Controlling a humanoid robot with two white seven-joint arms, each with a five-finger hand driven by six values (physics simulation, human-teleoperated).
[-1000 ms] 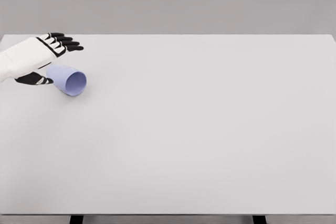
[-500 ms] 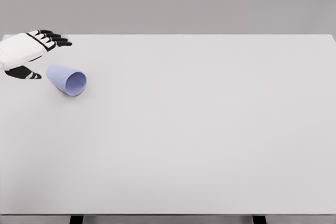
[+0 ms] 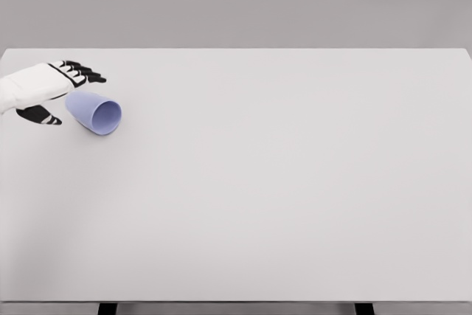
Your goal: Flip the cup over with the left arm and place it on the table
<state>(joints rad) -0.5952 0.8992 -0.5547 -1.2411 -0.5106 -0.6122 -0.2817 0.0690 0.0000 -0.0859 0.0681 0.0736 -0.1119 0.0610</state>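
Left hand [image 3: 46, 88] at the upper left edge of the frame, fingers spread and holding nothing, thumb below, blue cup [image 3: 94, 112] lying on its side just right of the hand, mouth facing lower right, white table [image 3: 280, 182] underneath.

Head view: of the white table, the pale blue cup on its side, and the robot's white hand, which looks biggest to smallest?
1. White table, by far.
2. Left hand.
3. Pale blue cup, though close to the hand in apparent size, so unsure.
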